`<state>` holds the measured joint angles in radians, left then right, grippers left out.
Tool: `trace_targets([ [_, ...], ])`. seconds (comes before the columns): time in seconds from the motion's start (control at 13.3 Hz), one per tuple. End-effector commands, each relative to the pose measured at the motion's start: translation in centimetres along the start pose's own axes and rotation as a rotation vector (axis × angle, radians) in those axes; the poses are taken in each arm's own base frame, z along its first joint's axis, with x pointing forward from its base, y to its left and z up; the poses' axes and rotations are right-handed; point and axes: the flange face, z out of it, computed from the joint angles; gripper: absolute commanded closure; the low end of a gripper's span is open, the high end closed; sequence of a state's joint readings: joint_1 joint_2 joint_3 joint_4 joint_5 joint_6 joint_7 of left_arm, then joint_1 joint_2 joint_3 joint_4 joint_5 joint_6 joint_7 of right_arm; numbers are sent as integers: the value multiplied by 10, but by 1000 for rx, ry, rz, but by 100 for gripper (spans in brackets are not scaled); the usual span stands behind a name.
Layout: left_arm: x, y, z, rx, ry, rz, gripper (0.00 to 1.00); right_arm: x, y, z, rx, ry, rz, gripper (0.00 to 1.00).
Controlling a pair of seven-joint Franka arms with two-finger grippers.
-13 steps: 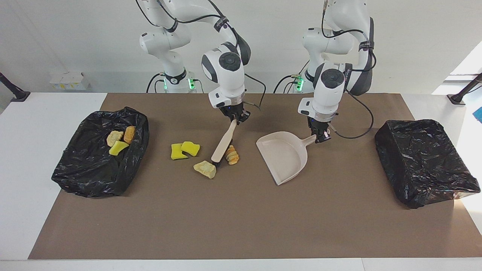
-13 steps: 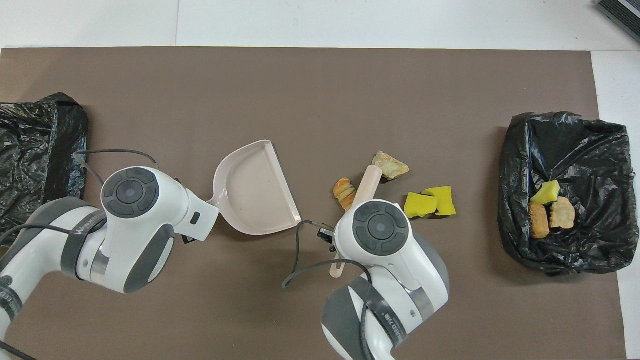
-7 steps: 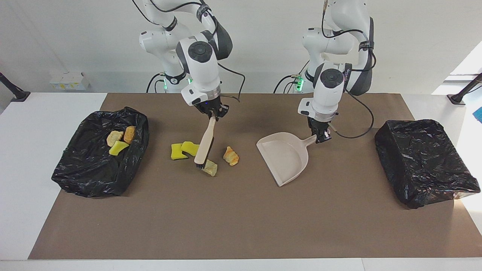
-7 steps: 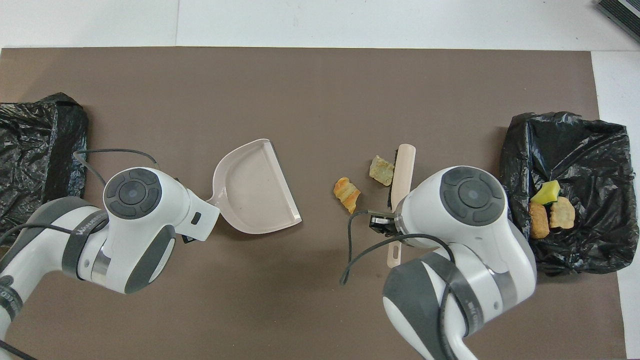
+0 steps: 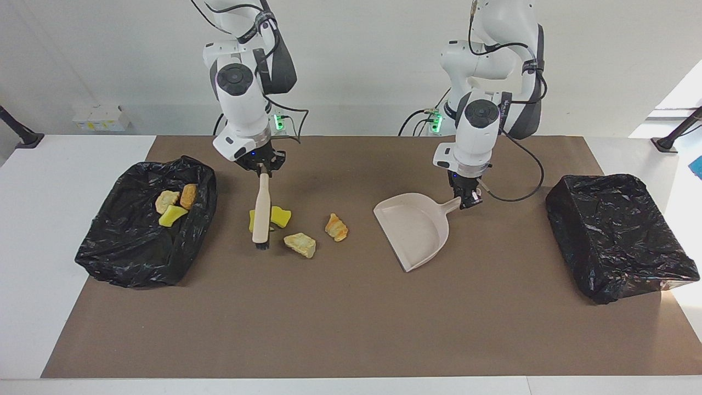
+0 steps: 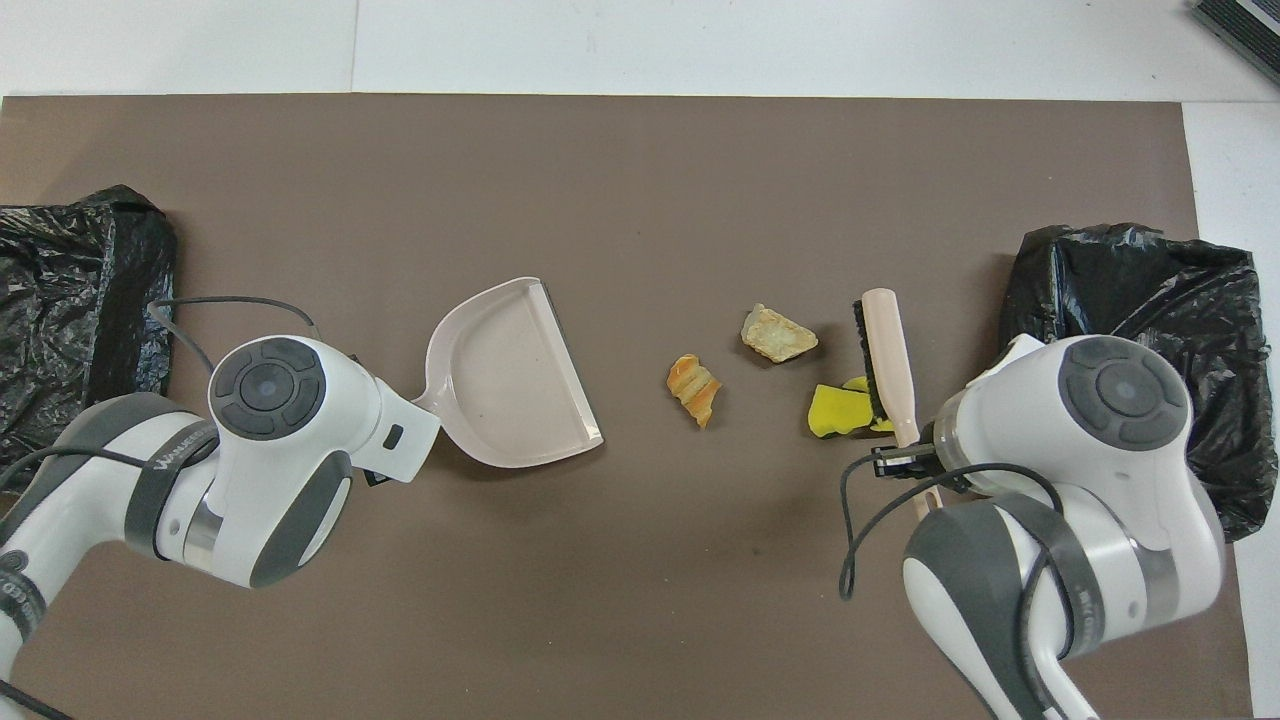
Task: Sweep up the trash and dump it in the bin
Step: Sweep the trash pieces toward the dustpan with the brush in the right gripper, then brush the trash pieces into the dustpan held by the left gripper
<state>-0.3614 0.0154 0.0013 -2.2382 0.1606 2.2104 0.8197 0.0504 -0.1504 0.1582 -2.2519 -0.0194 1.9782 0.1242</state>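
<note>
Trash apparently just beside right tool

Lab: bench-mounted robot arms

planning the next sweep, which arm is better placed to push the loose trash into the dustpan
Right: its gripper holds the brush beside the yellow sponges. The left gripper holds the dustpan.
</note>
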Motion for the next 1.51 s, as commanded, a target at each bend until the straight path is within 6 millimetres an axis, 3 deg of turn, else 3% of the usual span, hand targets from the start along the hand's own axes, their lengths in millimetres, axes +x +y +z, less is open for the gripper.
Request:
trace_targets([
  [0.0,10,7,-1,25,-3,10,100,-17,25,12,-62,13,-53,100],
  [0.3,12,9,-1,24,-4,16,100,-26,62,37,-114,-30,-14,100],
  [0.53,11,10,0,16,-10,4,100,-25,53,43,-116,-41,5,100],
  [0.6,12,11,0,13,-14,6,100,-21,46,62,-113,-78,13,100],
  [0.68,13,12,-1,15,-12,9,100,-18,34,72,-103,-92,8,100],
  [0.98,13,14,0,9,-18,12,100,-6,-60,50,-41,-31,34,100],
  [1.13,14,14,-1,11,-17,14,100,3,-79,56,19,-64,99,100],
  [1.43,26,31,-3,-5,-38,51,100,7,-133,48,149,-113,220,100],
])
